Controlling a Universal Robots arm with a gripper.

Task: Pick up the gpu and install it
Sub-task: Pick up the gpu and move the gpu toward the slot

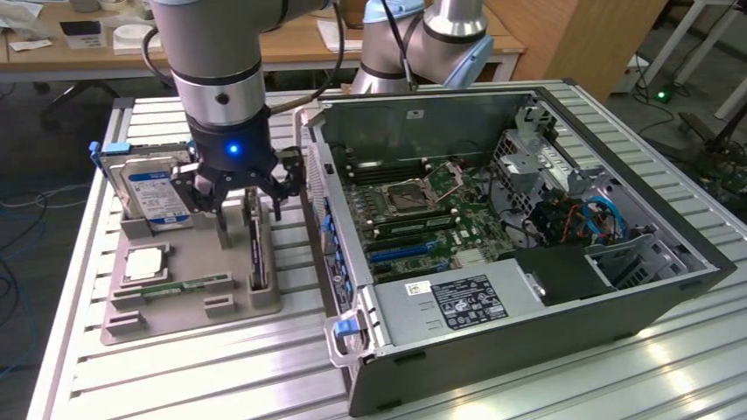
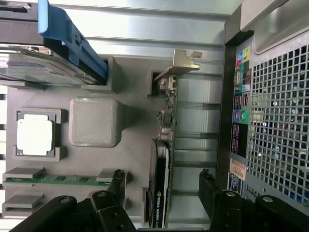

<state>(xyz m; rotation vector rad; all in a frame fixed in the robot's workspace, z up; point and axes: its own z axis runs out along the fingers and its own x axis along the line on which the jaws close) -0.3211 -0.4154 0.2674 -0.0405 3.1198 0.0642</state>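
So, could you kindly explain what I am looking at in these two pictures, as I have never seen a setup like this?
This is a robot arm with a grasping tool at its tip. One picture comes from a camera standing off the arm that sees the whole table; the other from a camera on the wrist, looking down past the tool's fingers. On the table a grey tray carries computer parts: a hard drive, a processor chip, a memory stick and a graphics card standing on edge. Beside it, on the exterior view's right, lies an open computer case. The tool is open, one finger on each side of the graphics card, with gaps showing. It holds nothing.
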